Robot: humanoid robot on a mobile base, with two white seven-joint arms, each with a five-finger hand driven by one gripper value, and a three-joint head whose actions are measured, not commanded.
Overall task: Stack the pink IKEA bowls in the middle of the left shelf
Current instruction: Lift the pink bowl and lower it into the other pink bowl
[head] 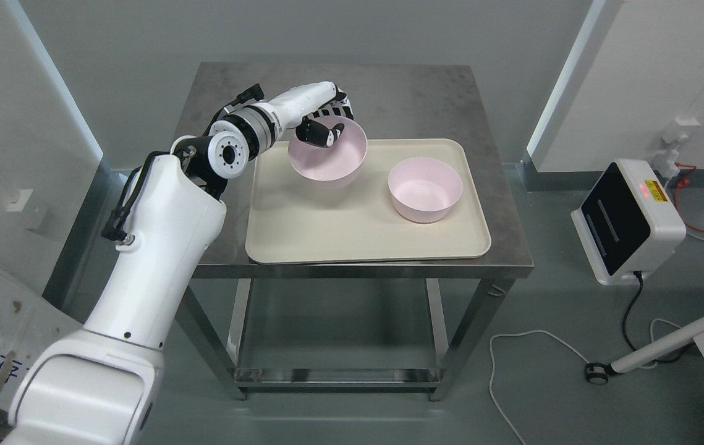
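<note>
Bowls first: our left robot hand (pixel 326 127) is clamped on one pink bowl's (pixel 327 154) rim, tilted above the tray (pixel 327 235) — the second bowl (pixel 424 188) sits to its right. Only a rim pinch holds it, so it may slip or land crooked on the other.

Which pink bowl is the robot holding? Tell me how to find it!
Find the steel table, then the cream tray on it. The held bowl is at the tray's back left, tilted, with the left hand gripping its rim. The other pink bowl sits flat and untouched to its right.
</note>
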